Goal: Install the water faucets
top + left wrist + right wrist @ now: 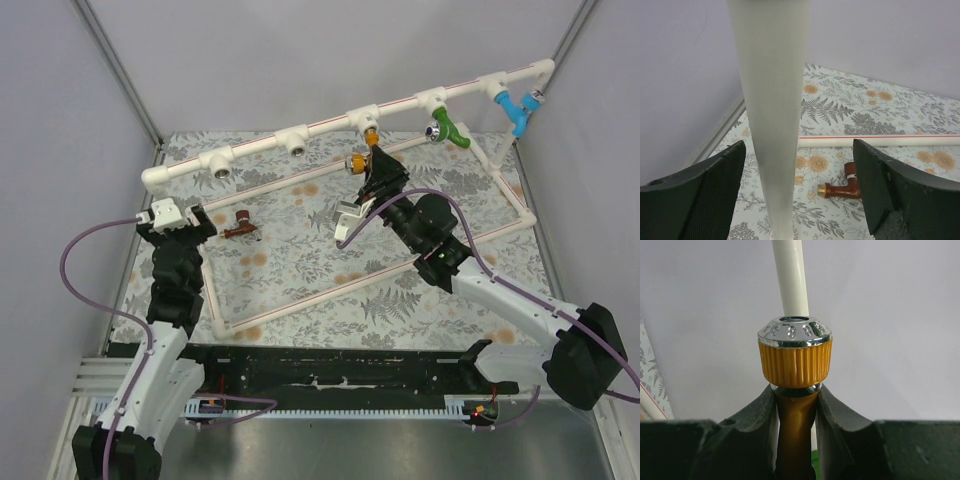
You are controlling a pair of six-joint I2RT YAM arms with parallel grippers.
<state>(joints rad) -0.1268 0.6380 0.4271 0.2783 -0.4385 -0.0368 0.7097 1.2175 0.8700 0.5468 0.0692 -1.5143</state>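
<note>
So the fern-print surface (300,270) carries a white plastic pipe frame (330,120) with a raised run of tee fittings along the back. The left pincer (178,225) is wide open, both fingers standing clear either side of a white upright pipe (772,100) and holding nothing. The right pincer (796,395) is clamped on the neck of the orange-yellow plastic tap with the ribbed knob and shiny chrome cap (795,362). It's held up at a middle fitting on the raised run, left of the green plastic tap (447,130). Can't tell if it's seated. The dark reddish-brown elbow-shaped tap (842,187) lies on the surface near the left pincer, untouched.
</note>
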